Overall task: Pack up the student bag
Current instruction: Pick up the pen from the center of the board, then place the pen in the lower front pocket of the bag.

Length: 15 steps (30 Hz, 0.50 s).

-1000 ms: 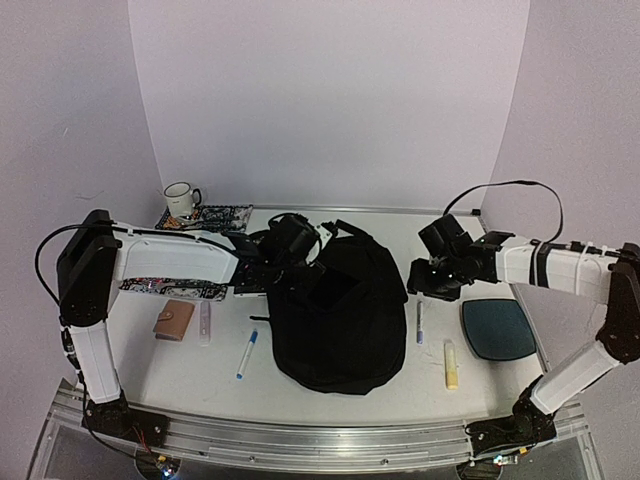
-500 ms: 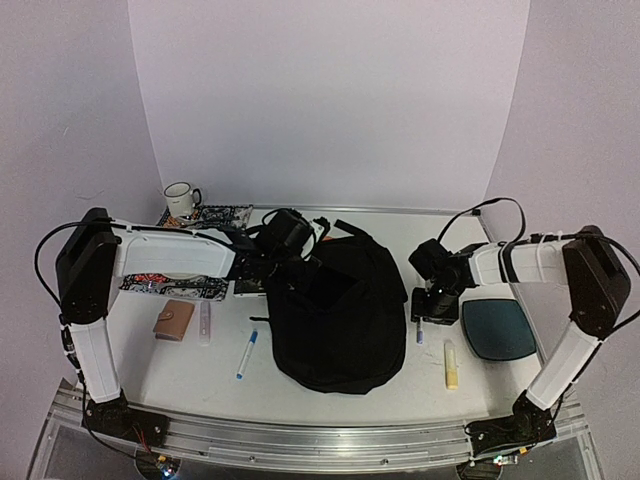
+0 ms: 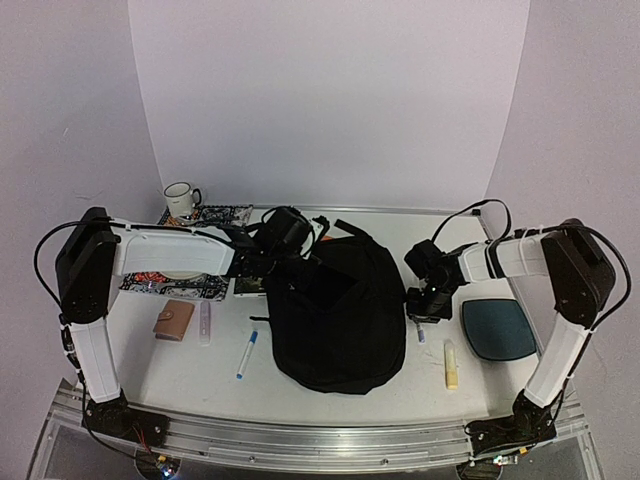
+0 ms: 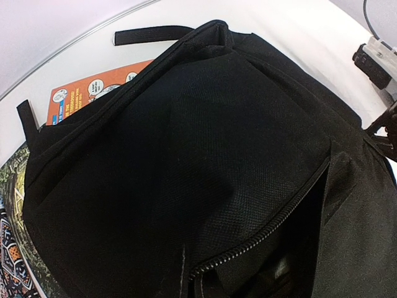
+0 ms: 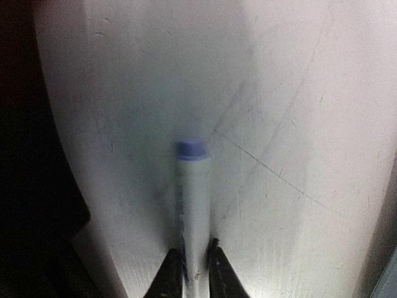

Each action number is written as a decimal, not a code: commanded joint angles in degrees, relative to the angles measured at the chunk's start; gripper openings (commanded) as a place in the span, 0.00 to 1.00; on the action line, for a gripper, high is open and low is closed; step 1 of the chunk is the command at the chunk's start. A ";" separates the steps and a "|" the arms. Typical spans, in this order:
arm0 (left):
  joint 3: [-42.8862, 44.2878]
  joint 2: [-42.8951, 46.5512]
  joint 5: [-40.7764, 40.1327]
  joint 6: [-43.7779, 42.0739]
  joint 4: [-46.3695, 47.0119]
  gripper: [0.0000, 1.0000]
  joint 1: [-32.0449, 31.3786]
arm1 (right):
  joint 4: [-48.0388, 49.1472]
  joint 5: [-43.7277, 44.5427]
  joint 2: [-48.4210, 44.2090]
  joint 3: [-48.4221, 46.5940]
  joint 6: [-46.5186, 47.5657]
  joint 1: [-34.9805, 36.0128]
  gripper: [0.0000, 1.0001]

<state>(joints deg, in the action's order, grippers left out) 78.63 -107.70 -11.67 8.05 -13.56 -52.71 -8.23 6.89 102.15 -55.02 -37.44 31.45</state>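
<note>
The right claw pinches the blue-capped pen just right of the student bag; the left claw, pressed together, sits at the bag's top-left edge. We judge this the pick-up; next comes a lift toward the bag's opening.

A robotics lab: white backdrop, aluminium base rail, two arms bolted at the table edge.

The white-and-black left arm reaches flat toward the middle, and its black two-finger left gripper is closed tight. The right arm bends inward and low. The right gripper points down, its fingers pinching a thin white pen with blue cap.
</note>
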 commanded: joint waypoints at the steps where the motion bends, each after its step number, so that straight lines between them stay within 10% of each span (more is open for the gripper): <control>1: 3.27 1.35 0.03 1.09 0.85 0.00 0.76 | -2.14 -1.80 1.07 1.85 -0.16 -0.46 0.01; 15: 6.30 -0.50 1.09 2.12 0.20 0.00 1.11 | -4.50 -5.62 -19.23 3.35 -2.36 -0.36 0.00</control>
<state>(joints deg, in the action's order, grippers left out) 80.42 -108.12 -10.51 9.09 -14.76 -52.35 -9.26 4.37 89.52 -52.10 -38.21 31.16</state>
